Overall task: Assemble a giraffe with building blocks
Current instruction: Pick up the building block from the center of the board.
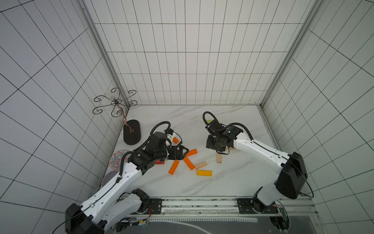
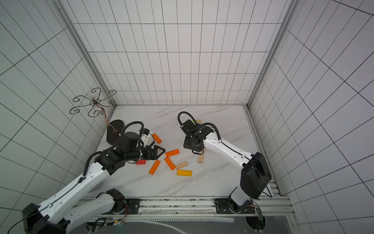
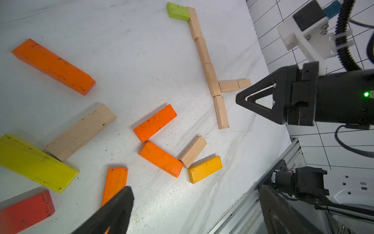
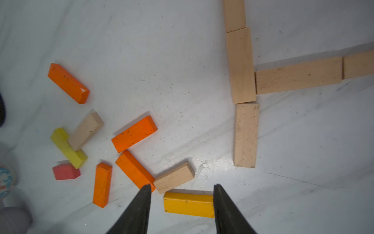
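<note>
Amber block (image 4: 188, 203), near wooden leg (image 4: 245, 135), lies ahead of right pincer (image 4: 182, 185), long axis jaw to jaw; right arm likely nearer. Both empty: right half-parted, left pincer (image 3: 196, 187) wide.

Sixteen building blocks (image 4: 245, 135) can be counted on the white marble table (image 1: 232, 182). Eight are pale wooden blocks (image 3: 195, 23) (image 3: 203, 50) (image 3: 211, 80) (image 3: 221, 112) (image 3: 228, 86) (image 3: 244, 83) (image 3: 81, 132) (image 3: 193, 152); six of them touch in a branching line and two lie loose. Four are orange blocks (image 3: 53, 66) (image 3: 155, 122) (image 3: 160, 159) (image 3: 115, 182). There is one amber block (image 3: 204, 169), one lemon-yellow block (image 3: 36, 163), one red block (image 3: 24, 210) and one lime-green block (image 3: 177, 11). The top views also show two white-and-black robot arms (image 1: 121, 182) (image 1: 263, 150), one round patterned plate (image 1: 117, 160), one dark oval stand base (image 1: 132, 131) carrying one wire scroll top (image 1: 115, 101), and one grey round object (image 1: 109, 175) mostly hidden under an arm, too covered to name.
</note>
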